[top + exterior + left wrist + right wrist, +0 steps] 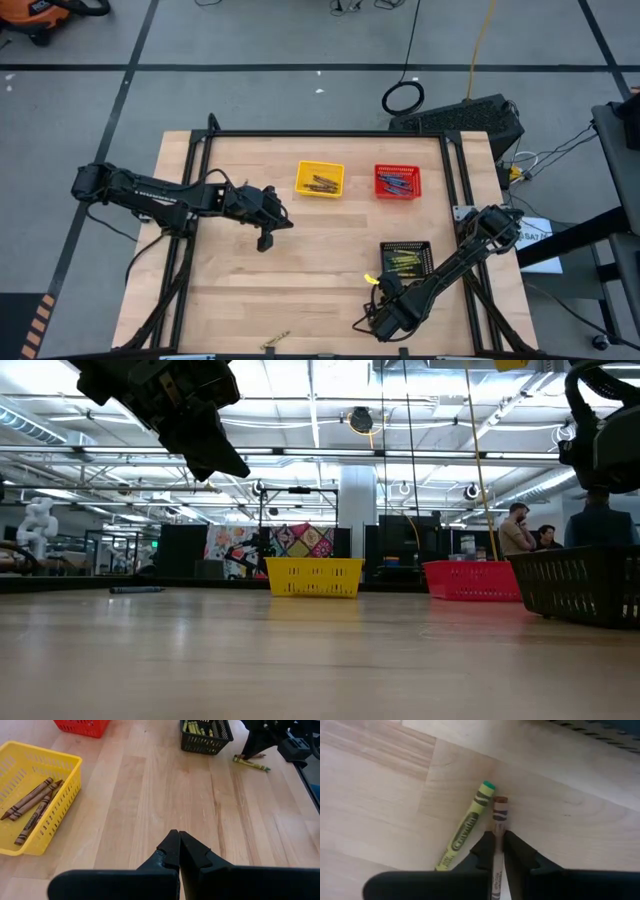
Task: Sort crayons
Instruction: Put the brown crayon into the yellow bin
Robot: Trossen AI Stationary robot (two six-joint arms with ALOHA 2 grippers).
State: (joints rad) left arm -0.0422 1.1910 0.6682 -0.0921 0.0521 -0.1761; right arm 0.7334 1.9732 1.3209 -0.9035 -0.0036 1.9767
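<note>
My right gripper (pixel 498 840) is low over the table's near right part (pixel 374 286), just on the near side of the black basket (pixel 405 258). It is shut on a brown crayon (pixel 499 812). A yellow-green crayon (pixel 465 827) lies flat on the wood right beside it. My left gripper (pixel 178 836) is shut and empty, held above the table's left middle (pixel 266 238). The yellow basket (pixel 320 179) holds brown crayons (pixel 32 802), the red basket (pixel 398 182) holds blue-purple ones, and the black basket holds yellow-olive ones (pixel 200 729). My right gripper pinches the brown crayon between its two fingers, on the paper wrap behind its banded end (pixel 497 834). The crayon lies level across the fingers and its banded end sticks out beyond them. The fingers point almost straight down at the table. Whether the crayon is clear of the wood cannot be told.
One more crayon (pixel 275 342) lies at the table's near edge, left of centre. The yellow and red baskets stand side by side at the far middle. Bare wood lies between the two grippers. People sit in the room beyond the table (pixel 520 530).
</note>
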